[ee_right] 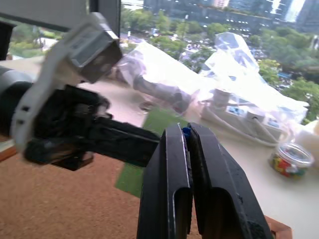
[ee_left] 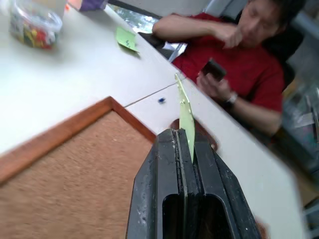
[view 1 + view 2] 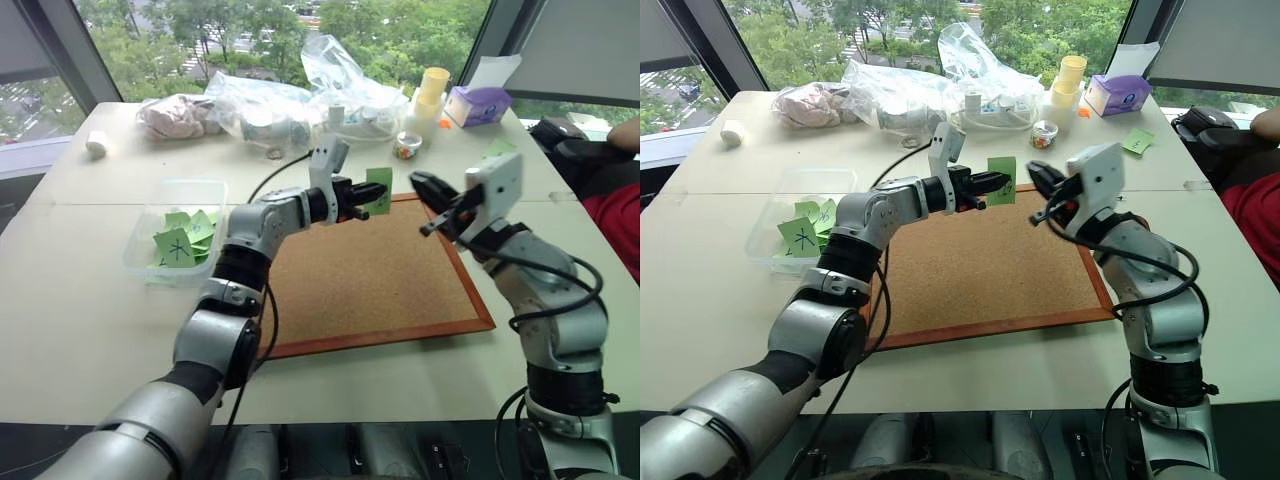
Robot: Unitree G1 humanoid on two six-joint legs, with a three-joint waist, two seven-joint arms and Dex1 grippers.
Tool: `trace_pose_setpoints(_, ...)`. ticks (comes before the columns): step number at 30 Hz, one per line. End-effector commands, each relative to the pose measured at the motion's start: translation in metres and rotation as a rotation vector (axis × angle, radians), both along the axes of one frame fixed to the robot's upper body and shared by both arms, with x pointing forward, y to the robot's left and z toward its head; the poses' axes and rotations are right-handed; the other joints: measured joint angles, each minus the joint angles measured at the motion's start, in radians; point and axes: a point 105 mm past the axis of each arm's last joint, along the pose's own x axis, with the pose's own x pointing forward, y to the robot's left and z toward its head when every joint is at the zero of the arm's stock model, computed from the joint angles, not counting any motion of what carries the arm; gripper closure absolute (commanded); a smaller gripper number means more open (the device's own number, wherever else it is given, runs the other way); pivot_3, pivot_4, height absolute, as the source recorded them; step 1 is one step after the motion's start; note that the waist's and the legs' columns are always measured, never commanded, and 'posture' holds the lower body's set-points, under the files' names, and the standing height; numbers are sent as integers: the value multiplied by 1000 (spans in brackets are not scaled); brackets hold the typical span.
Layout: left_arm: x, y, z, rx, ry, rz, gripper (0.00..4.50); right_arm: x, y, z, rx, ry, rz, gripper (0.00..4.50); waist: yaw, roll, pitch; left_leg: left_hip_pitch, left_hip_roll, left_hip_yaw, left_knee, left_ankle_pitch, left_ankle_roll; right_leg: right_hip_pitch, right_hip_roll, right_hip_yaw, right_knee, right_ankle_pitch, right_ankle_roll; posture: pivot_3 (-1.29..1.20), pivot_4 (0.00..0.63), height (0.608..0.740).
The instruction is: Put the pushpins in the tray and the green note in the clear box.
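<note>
A pale bench (image 3: 90, 320) by windows carries a wood-framed corkboard (image 3: 370, 290). At nine o'clock of it sits the clear rectangular plastic box (image 3: 140, 245), holding other green notes. Over the board's far edge the left gripper (image 3: 368, 199) is clamped on the pale green square note (image 3: 380, 185). At three o'clock, near it, the right gripper (image 1: 188, 135) pinches what seems a tiny blue pushpin (image 1: 186, 131). Best to swing the note well over the box before releasing.
</note>
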Motion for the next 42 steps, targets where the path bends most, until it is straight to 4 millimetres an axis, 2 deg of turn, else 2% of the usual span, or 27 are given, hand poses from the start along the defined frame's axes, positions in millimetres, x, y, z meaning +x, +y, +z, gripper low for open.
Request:
trace_pose_setpoints(1,-27,-8,17,185,-285,-184,4488,6,-44,-7,43,88,-183,4500,0,0,0,0,0,0,0,0,0,0,0,0,0,0,0,0,150,738)
trace_pose_setpoints(4,-47,8,1,408,-419,-359,4488,11,-86,-38,94,273,-338,4500,-1,1,0,1,0,1,-1,0,0,0,0,0,0,0,0,0,150,738)
trace_pose_setpoints(6,-54,18,-4,487,-441,-422,4488,12,-111,-58,121,366,-431,4500,-2,1,0,2,0,2,-2,0,0,0,0,1,0,0,0,0,150,738)
trace_pose_setpoints(12,-52,19,-6,492,-460,-420,4488,19,-125,-81,94,435,-471,4500,-5,1,0,2,0,2,-2,0,0,0,0,3,0,0,0,0,150,738)
trace_pose_setpoints(19,-54,15,-14,448,-418,-397,4488,31,-138,-92,138,444,-510,4500,-8,1,0,2,0,2,-2,0,0,0,0,3,0,0,0,0,150,738)
trace_pose_setpoints(22,-55,16,-15,454,-414,-398,4500,34,-140,-91,147,431,-512,3609,-9,1,0,2,1,2,-3,0,0,0,1,3,0,0,0,0,150,738)
trace_pose_setpoints(29,-55,18,-17,460,-412,-392,4500,36,-141,-90,172,419,-515,62,-9,1,0,2,1,2,-3,0,0,0,0,3,0,0,0,0,150,738)
trace_pose_setpoints(42,-54,19,-20,465,-413,-389,4500,35,-152,-77,259,343,-568,62,-9,1,0,2,1,2,-3,0,0,0,0,3,0,0,0,0,150,738)
